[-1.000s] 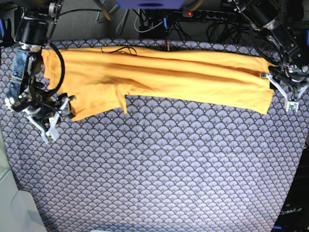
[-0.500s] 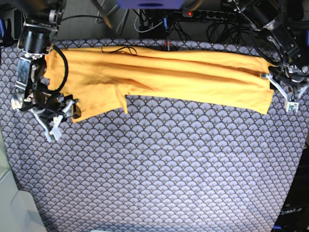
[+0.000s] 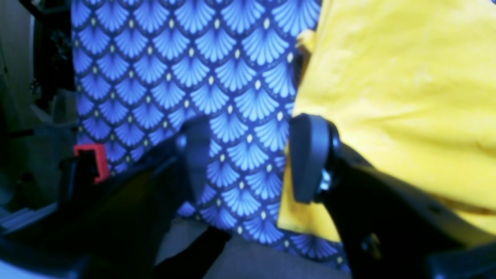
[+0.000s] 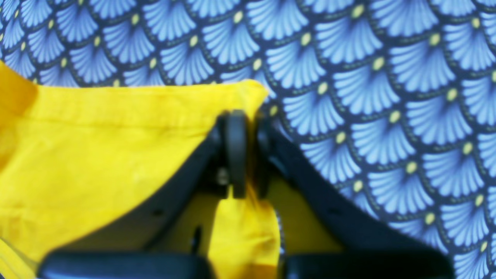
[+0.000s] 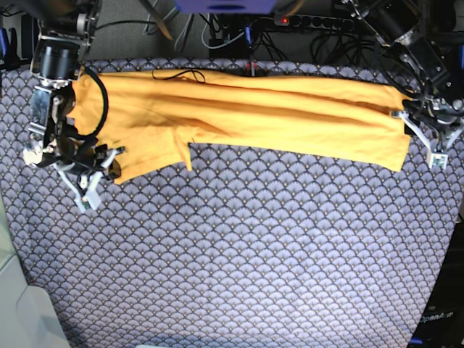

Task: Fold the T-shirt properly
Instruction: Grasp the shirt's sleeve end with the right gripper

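T-shirt (image 5: pixel 246 112): yellow-orange, lies as a long band across the far part of the counter, on the fan-patterned tablecloth (image 5: pixel 239 246); one sleeve hangs toward the near side at base-view left.
thread: thin dark thread (image 5: pixel 177 74) on the cloth near the far edge, base-view left of centre.
right claw (image 4: pixel 245 153): base-view left, at the shirt's near corner; pads pressed together with a pinch of yellow fabric between them, so it is clenched on the T-shirt. A small fold of fabric hangs below the pads in the wrist view.
left claw (image 3: pixel 248 162): base-view right, at the shirt's end edge; fingers stand apart, bare tablecloth shows between them, nothing gripped.
left fingers: one finger (image 3: pixel 310 159) sits just at the shirt's hem, over or touching the fabric, cannot tell which; the other is over tablecloth only.
shirt end near left claw: hem corner lies flat on the tablecloth, close to the counter edge.
background: cables and a power strip (image 5: pixel 319 22) behind the counter's far edge.
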